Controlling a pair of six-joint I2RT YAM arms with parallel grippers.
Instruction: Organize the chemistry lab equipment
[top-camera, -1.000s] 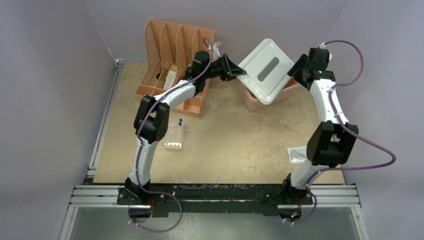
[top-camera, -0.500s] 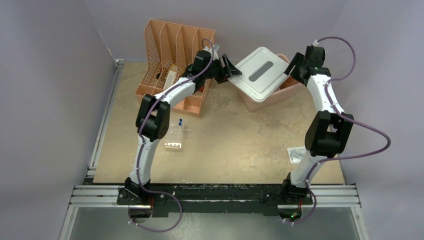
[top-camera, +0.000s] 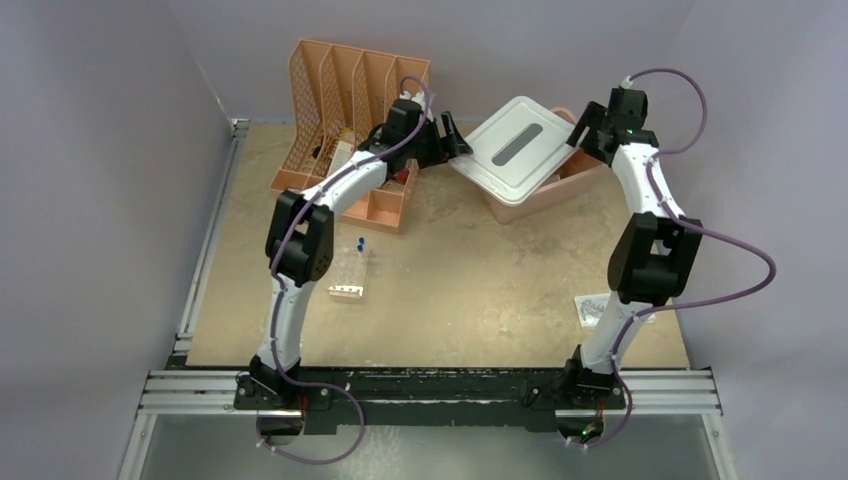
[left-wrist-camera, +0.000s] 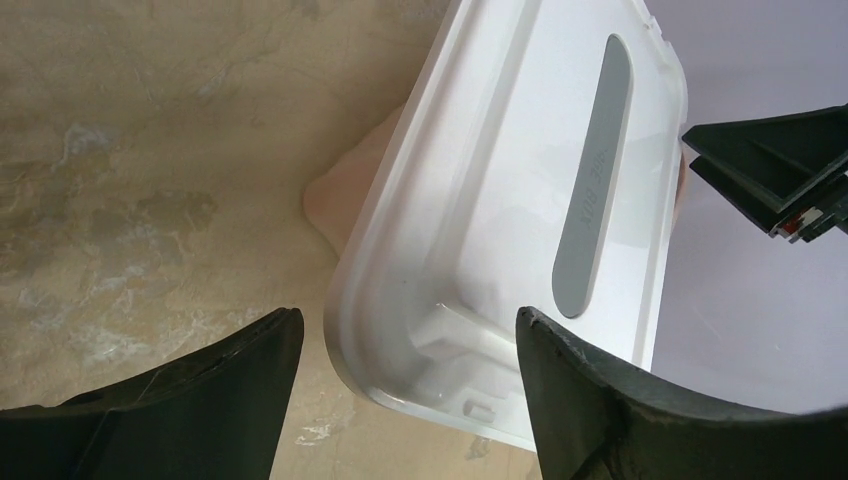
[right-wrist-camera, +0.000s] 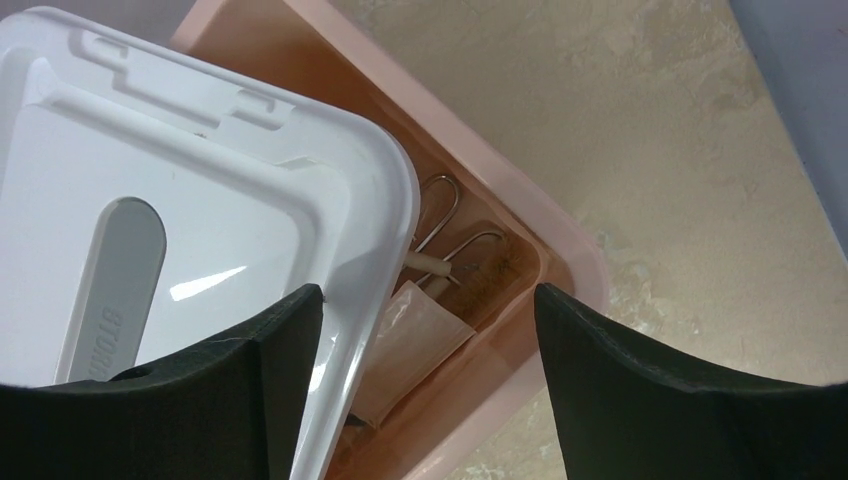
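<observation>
The white lid (top-camera: 515, 145) lies askew on the pink tub (top-camera: 545, 200), leaving the tub's right end uncovered. My left gripper (top-camera: 450, 138) is open just off the lid's left end; in the left wrist view that end of the lid (left-wrist-camera: 520, 200) sits between the wide jaws of the left gripper (left-wrist-camera: 410, 345), untouched. My right gripper (top-camera: 585, 135) is open at the lid's right end. The right wrist view shows the right gripper (right-wrist-camera: 430, 300) over the lid (right-wrist-camera: 200, 190), with metal tongs (right-wrist-camera: 440, 215), a bristle brush (right-wrist-camera: 492, 272) and a clear packet (right-wrist-camera: 420, 340) in the tub (right-wrist-camera: 585, 265).
A peach file organizer (top-camera: 345, 110) stands behind the left arm. A white tube rack (top-camera: 348, 280) with blue-capped tubes (top-camera: 360, 242) sits at mid-left. A small clear packet (top-camera: 595, 308) lies near the right arm's elbow. Purple walls close in the back and sides.
The lid, held up tilted between both grippers, has come down flatter onto the tub. The left gripper opened and let go; the right gripper widened and drew back slightly.
</observation>
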